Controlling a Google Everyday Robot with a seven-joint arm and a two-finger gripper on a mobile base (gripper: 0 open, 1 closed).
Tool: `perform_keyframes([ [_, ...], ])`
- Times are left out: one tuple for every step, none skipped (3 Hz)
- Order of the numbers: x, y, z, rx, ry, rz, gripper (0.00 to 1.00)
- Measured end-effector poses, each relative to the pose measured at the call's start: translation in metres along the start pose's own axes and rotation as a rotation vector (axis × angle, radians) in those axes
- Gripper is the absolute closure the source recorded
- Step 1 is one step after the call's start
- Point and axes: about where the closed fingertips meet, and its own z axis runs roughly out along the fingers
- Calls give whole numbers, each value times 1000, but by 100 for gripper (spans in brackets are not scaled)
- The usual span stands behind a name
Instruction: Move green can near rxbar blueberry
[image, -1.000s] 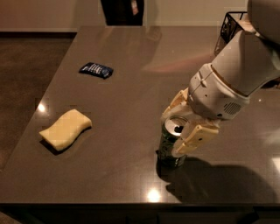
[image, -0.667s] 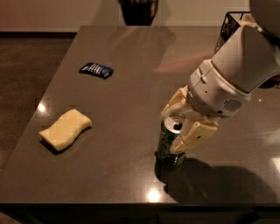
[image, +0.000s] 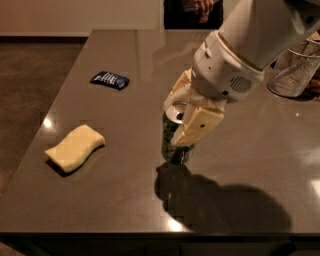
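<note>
The green can (image: 174, 140) is upright above the middle of the dark table (image: 125, 200), silver top up. My gripper (image: 183, 112) is shut on it from above, one cream finger on each side of its upper part. The can's base is clear of the table top, with its shadow in front of it. The rxbar blueberry (image: 110, 79), a flat dark blue wrapper, lies on the table to the far left of the can, well apart from it. My white arm reaches in from the upper right.
A pale yellow wavy sponge (image: 75, 147) lies at the left front of the table. A wire mesh basket (image: 296, 74) stands at the right back. A person (image: 192, 10) stands beyond the table's far edge.
My gripper has moved left and farther from the front edge, toward the blue wrapper, with the green can in it. The wrapper and the sponge have not moved.
</note>
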Motion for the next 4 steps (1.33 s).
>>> perform_keyframes([
  [-18,-34,-2,20,-2,12,100],
  [-29,-72,2,40,-2,42,100],
  [-43,-105,9,60,-3,68,100],
  [-56,-146,23,95,-13,116,100],
])
